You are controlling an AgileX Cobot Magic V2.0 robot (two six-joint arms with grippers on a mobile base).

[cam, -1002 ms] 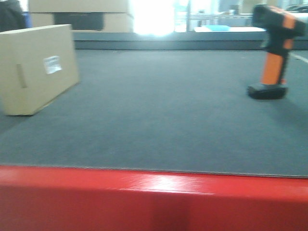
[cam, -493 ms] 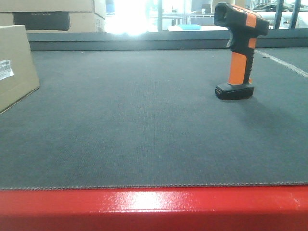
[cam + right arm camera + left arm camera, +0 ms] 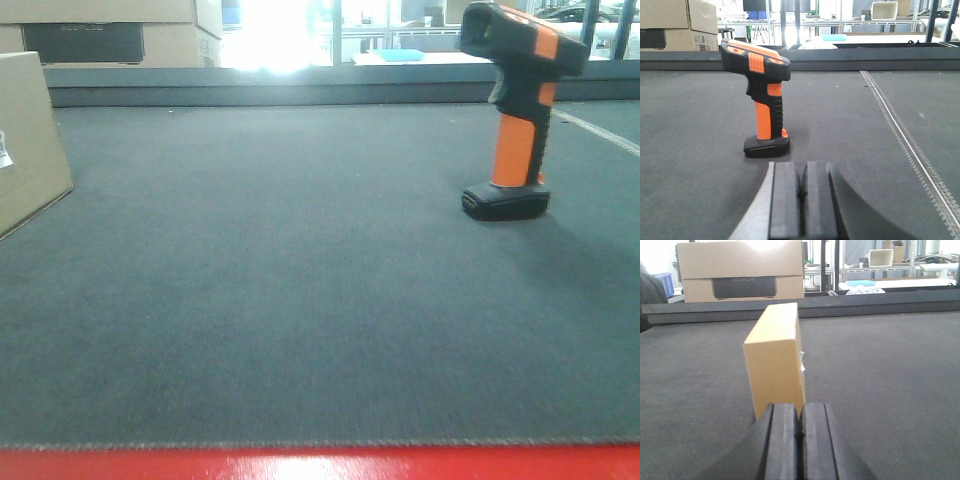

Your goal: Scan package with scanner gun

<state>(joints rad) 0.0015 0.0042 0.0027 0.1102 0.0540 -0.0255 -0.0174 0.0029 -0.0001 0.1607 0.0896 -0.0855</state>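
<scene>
**Package at left, scanner gun at right, both hands closed and empty**

The package (image 3: 25, 140), a plain tan cardboard box, stands at the left edge of the dark grey tabletop (image 3: 300, 290) and is partly cut off in the front view. A small white label (image 3: 3, 150) shows on its side. The scanner gun (image 3: 515, 110) stands upright on its flat black foot toward the far right, well apart from the box. Its black, orange-striped head points left.

In the left wrist view the left hand (image 3: 800, 412) has its two dark pads pressed together with nothing between them. It sits just in front of a narrow face of the package (image 3: 775, 362), not touching it. In the right wrist view the right hand (image 3: 801, 170) is likewise closed and empty, near the scanner gun (image 3: 762, 95) but clear of it.

A tan carton with a dark panel (image 3: 740, 270) sits beyond the tabletop's far edge. A red edge (image 3: 320, 466) runs along the near side.
</scene>
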